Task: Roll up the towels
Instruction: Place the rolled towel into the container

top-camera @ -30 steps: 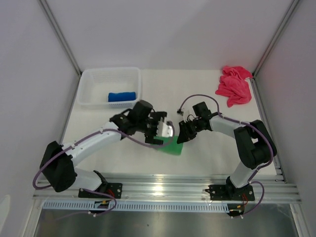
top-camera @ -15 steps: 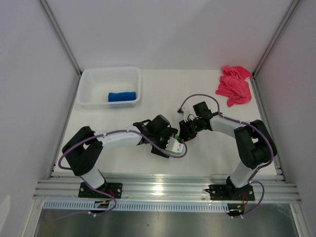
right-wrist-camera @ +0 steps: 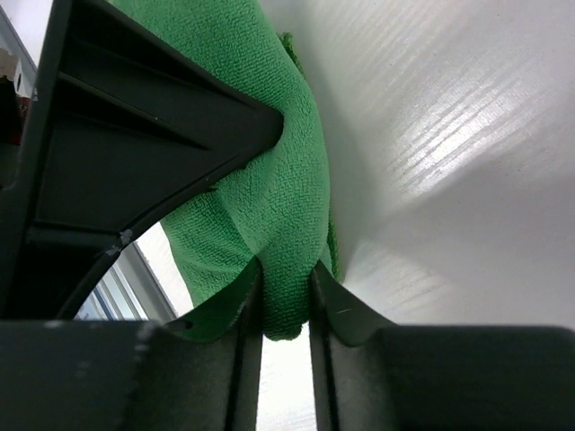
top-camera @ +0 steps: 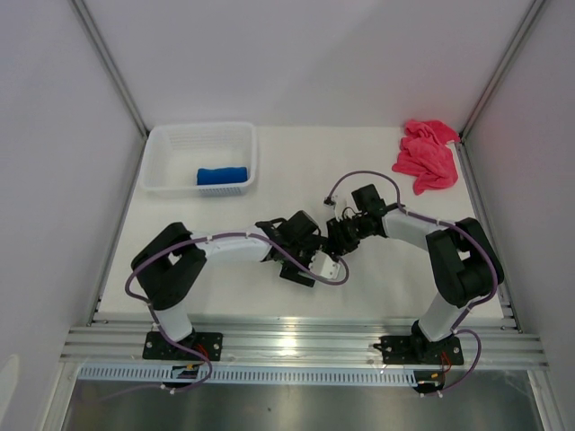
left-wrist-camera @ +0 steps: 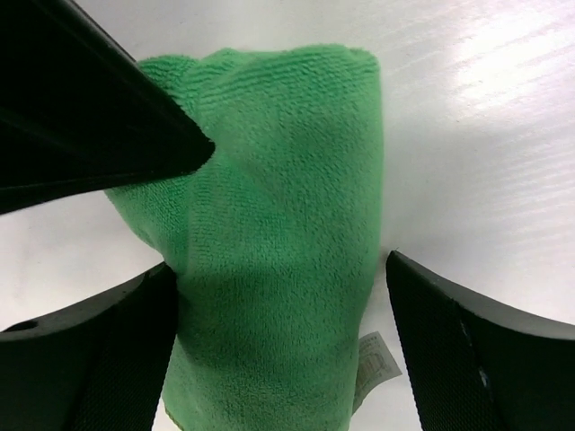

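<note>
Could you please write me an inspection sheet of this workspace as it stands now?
Surface: white table, glossy; no spills seen.
Job's things: green towel folded or partly rolled, lying between the two arms; blue towel rolled, inside the white basket; pink towel crumpled at the far right corner.
Clutter: nothing seen.
Grippers: left gripper open, jaws astride the green towel; right gripper shut on a fold of the green towel.
Cables: purple cables run along both arms, one looped above the right wrist; no snag seen.
Surroundings: white walls; metal rail at the near edge.
</note>
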{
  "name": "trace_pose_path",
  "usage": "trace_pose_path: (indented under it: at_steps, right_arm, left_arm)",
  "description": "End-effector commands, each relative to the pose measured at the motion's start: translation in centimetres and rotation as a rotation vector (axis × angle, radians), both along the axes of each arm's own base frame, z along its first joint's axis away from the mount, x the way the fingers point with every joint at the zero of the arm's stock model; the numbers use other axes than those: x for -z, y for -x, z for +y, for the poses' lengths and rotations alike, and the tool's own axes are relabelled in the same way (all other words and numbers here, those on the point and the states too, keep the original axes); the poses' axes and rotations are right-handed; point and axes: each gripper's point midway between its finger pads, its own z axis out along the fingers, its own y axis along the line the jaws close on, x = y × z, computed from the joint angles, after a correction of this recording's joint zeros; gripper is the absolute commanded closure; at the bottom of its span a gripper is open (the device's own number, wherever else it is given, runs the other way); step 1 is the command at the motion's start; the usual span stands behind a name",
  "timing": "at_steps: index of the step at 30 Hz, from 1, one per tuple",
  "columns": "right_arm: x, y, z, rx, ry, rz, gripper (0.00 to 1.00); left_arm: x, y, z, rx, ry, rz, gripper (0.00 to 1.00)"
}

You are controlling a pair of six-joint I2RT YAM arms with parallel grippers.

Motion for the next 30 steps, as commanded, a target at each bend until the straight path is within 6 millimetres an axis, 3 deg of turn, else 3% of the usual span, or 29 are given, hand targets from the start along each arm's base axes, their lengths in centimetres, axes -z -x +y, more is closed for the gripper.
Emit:
trace_pose_path:
  at_steps: [1,3,9,10,11,16,24,26,30]
  right_arm:
    - [-0.4,-1.9,-0.4,0.038,0.035,-0.047,0.72]
    - [-0.5,-2.2,-0.7,0.055,0.057,-0.049,0.63]
    - [-2.2,-4.2,-3.0,0.174,0.125,-0.078,0.56]
    - [-2.4,-4.6,-3.5,0.200,0.133,-0.080,0.39]
    - [-2.9,-4.9,-3.9,0.231,0.134,-0.071,0.30]
    - [-4.8,-5.6,-5.3,0.273,0.147,-0.124,0.29]
    - [-5.0,-5.7,-5.8,0.297,0.160,-0.135,0.30]
    - [-5.0,-5.6,-5.9,0.301,0.169,-0.136,0.30]
    - [-4.9,-5.6,-6.1,0.298,0.178,-0.142,0.30]
  left_arm:
    - [1.7,0.6,0.7,0.003,-0.082,0.035,0.09]
    - [1.9,1.0,1.1,0.014,-0.102,0.050,0.12]
    - [2.4,1.7,1.6,0.044,-0.132,0.078,0.20]
    - [2.5,1.7,1.7,0.045,-0.137,0.079,0.21]
    - [2.5,1.6,1.8,0.048,-0.138,0.075,0.23]
    - [2.4,1.2,1.6,0.025,-0.129,0.067,0.26]
    - [1.3,-0.1,0.5,-0.031,-0.075,0.056,0.40]
    - [1.0,-0.4,0.3,-0.046,-0.063,0.051,0.50]
    - [1.0,-0.5,0.7,-0.061,-0.064,0.063,0.51]
